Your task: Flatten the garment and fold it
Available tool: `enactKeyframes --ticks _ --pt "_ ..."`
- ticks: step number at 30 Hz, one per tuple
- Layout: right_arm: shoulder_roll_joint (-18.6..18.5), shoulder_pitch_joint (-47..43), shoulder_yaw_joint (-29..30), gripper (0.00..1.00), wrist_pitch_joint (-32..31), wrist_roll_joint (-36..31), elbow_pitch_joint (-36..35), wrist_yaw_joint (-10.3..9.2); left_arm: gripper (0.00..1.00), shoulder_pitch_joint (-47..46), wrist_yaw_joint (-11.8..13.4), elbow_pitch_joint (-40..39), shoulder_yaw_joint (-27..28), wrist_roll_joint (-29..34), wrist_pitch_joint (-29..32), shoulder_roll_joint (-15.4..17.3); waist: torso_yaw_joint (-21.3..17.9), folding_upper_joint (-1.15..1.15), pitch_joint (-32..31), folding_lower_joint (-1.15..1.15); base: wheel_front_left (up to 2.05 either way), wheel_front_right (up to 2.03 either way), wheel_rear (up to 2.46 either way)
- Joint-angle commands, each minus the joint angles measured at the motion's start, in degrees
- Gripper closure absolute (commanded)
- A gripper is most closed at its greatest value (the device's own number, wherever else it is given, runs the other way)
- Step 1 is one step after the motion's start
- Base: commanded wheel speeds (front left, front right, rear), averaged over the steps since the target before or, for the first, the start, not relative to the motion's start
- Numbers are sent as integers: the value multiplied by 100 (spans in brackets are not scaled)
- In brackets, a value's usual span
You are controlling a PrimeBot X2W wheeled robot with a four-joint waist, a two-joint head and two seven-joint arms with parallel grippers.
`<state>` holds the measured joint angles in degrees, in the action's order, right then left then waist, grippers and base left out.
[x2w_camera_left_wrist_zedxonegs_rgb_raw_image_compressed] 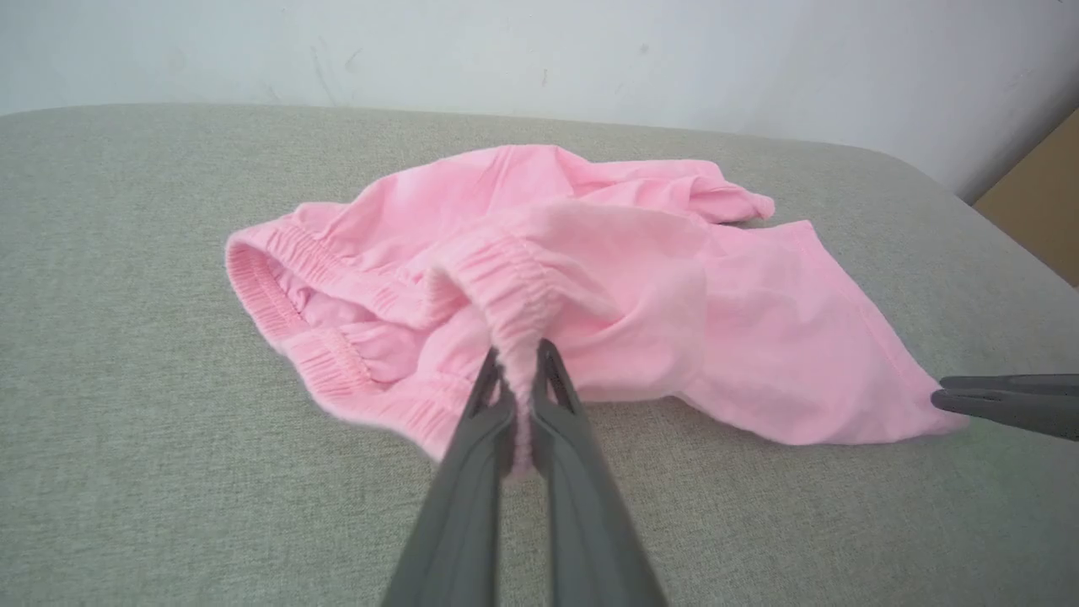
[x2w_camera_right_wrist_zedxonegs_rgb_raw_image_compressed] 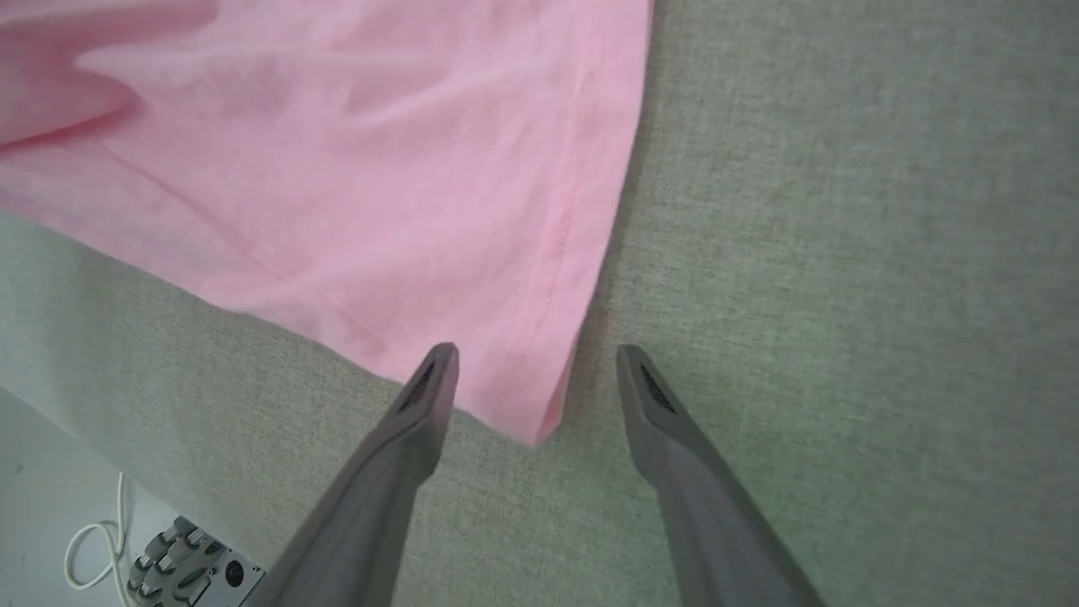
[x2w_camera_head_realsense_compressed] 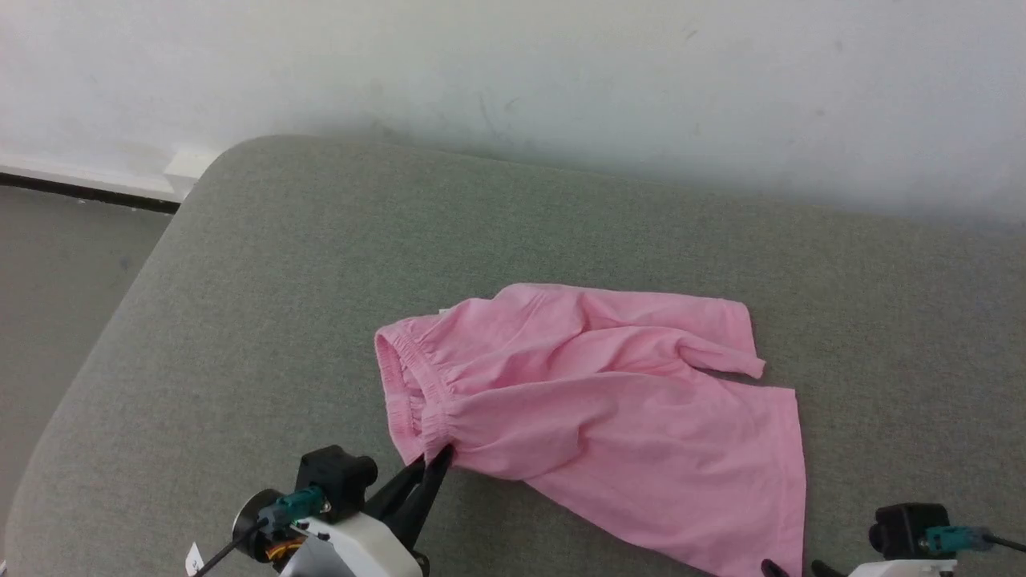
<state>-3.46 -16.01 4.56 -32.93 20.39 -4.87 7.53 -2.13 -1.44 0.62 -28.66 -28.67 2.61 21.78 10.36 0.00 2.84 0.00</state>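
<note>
Left claw (x2w_camera_left_wrist_zedxonegs_rgb_raw_image_compressed: pixel 518 358) pinching garment (x2w_camera_head_realsense_compressed: pixel 609 401) waistband (x2w_camera_left_wrist_zedxonegs_rgb_raw_image_compressed: pixel 514 287), right claw (x2w_camera_right_wrist_zedxonegs_rgb_raw_image_compressed: pixel 535 358) spread astride hem corner (x2w_camera_right_wrist_zedxonegs_rgb_raw_image_compressed: pixel 539 421)

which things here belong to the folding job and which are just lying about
Job: shorts; left gripper, shut on the waistband; right gripper, open around a hem corner; grey surface under the shorts.

Lying about: white cable and grey knobbed box on the floor; brown board by the wall.
</note>
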Motion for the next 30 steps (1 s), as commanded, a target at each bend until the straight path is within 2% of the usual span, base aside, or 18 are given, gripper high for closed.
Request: enactKeyframes --ticks 1,11,12,13,17,22,26,30 --pt "24 -47 -95 0 -49 43 -14 -4 100 106 11 -19 -15 -1 2 8 13 0 16 0 0 0 0" --pt "51 93 -377 0 -271 -83 465 -4 100 -7 -39 194 -120 32 -135 -74 98 0 107 0 0 0 0" --pt "52 91 -441 64 -327 -72 515 -4 100 -18 -46 230 -124 28 -156 -83 106 0 111 0 0 0 0" --pt "52 92 -495 100 -365 -53 549 -4 100 -27 -56 271 -129 25 -174 -86 113 0 113 0 0 0 0" --pt "-20 113 -508 100 -389 -11 558 -4 100 -47 -86 404 -137 7 -236 -83 115 0 94 0 0 0 0" --pt "-250 307 0 100 -192 -21 432 -4 100 -32 -103 405 -97 -37 -265 1 47 0 -24 0 0 0 0" --pt "-512 544 381 100 -48 -13 309 -4 100 -34 -115 278 -66 -54 -228 112 -36 0 -158 0 0 0 0" --pt "-911 830 414 100 31 344 -11 -4 100 -88 -105 -46 -60 -42 -68 249 -176 0 -319 0 0 0 0"
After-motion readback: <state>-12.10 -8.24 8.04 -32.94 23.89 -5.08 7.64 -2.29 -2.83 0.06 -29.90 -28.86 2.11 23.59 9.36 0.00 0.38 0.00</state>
